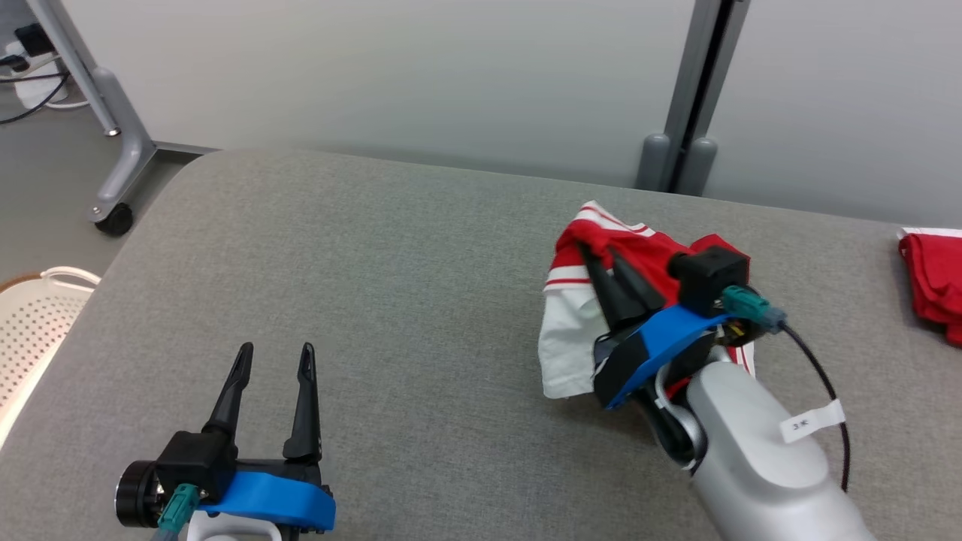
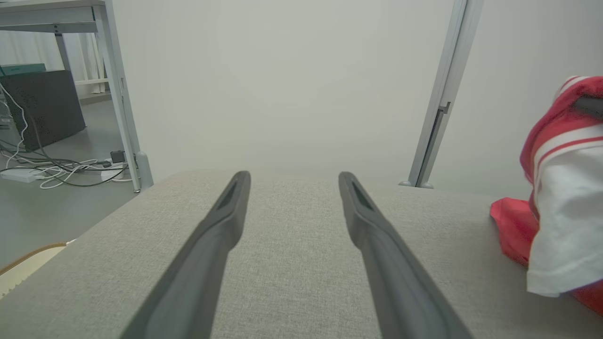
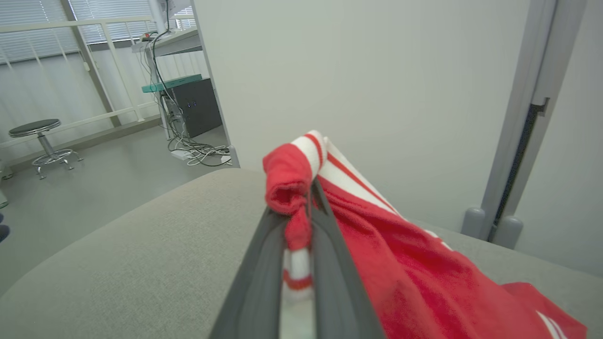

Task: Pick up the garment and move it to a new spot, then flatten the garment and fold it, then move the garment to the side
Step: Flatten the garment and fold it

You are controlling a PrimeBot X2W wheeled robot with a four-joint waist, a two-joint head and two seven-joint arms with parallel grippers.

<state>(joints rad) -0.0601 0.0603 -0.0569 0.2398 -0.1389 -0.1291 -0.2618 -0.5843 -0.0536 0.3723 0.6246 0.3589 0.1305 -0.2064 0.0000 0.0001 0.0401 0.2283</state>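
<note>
Right claw [image 1: 599,252] pinches the red-and-white garment [image 1: 567,338], fabric bunched over its fingertips.

Likely a lab or office, partition wall [image 1: 376,75], castered desk frame [image 1: 126,154], floor cables [image 3: 200,153], stool [image 3: 35,127]

grey fabric table [image 1: 376,300] across centre frame. pale wall panel [image 1: 376,75] behind; metal post [image 1: 695,90] upper right. grey floor [image 1: 45,195] upper left, with wheeled table leg [image 1: 128,169] and loose cables [image 2: 56,169]. round stool [image 3: 40,129] and window blinds [image 3: 28,47] far left.
</note>
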